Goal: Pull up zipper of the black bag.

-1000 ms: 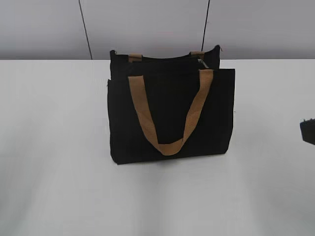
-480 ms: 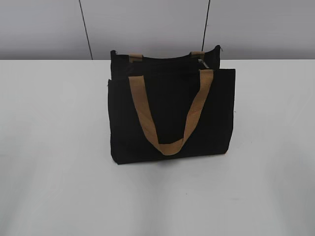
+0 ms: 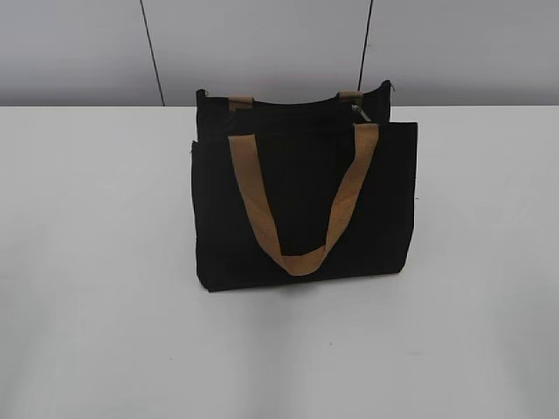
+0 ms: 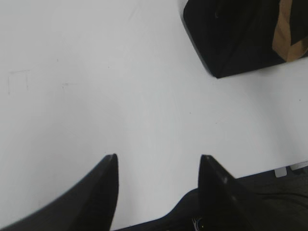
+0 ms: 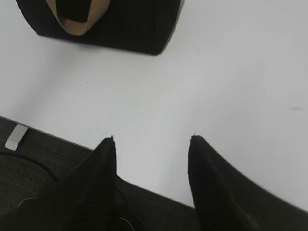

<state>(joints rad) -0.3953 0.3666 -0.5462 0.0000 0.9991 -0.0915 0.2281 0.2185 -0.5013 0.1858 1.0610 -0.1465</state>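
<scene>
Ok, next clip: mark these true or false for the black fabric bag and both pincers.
1. The black fabric tote bag stands upright on the white table. True.
2. The left pincer grips a tan handle. False: it is open over bare table, apart from the bag.
3. The right pincer is open and empty. True.
4. The front tan webbing handle stands up above the bag. False: it hangs down the front panel.
5. The small silvery zipper pull sits near the bag's right end. True.
</scene>
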